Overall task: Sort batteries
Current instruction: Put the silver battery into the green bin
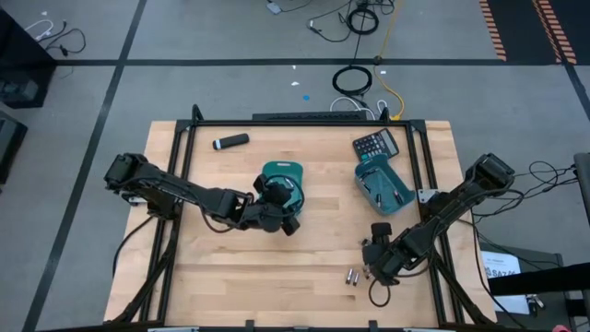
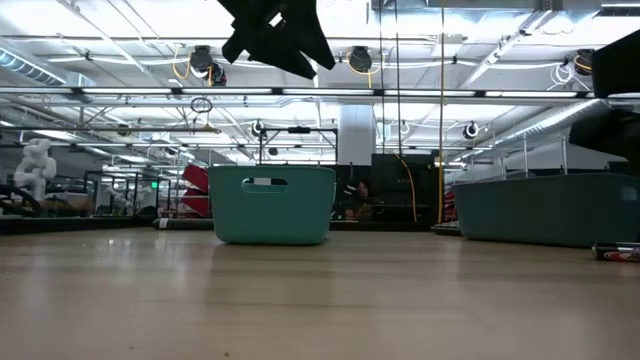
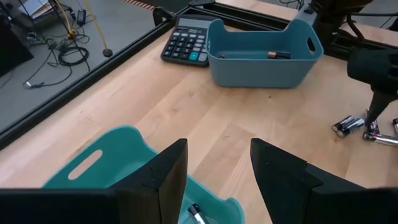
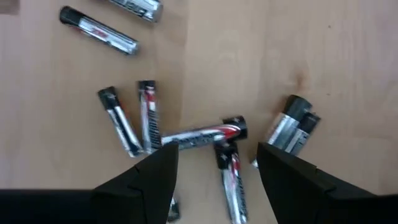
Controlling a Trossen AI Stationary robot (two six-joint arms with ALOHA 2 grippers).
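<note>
Several silvery-grey batteries (image 4: 199,135) lie flat in a loose heap on the wood near the table's near right part (image 1: 352,275). My right gripper (image 4: 214,168) hovers open just above them, its fingers standing either side of one cell without touching. My left gripper (image 3: 217,168) is open and empty, raised over the middle teal bin (image 1: 281,180), whose floor holds one battery (image 3: 196,213). The right teal bin (image 3: 261,53) stands on the table with batteries inside.
A dark calculator (image 1: 375,143) lies by the right bin's far side. A black cylinder with a white tip (image 1: 230,141) rests near the far left edge. Bare wood stretches between the two bins and along the near left part of the table (image 1: 212,277).
</note>
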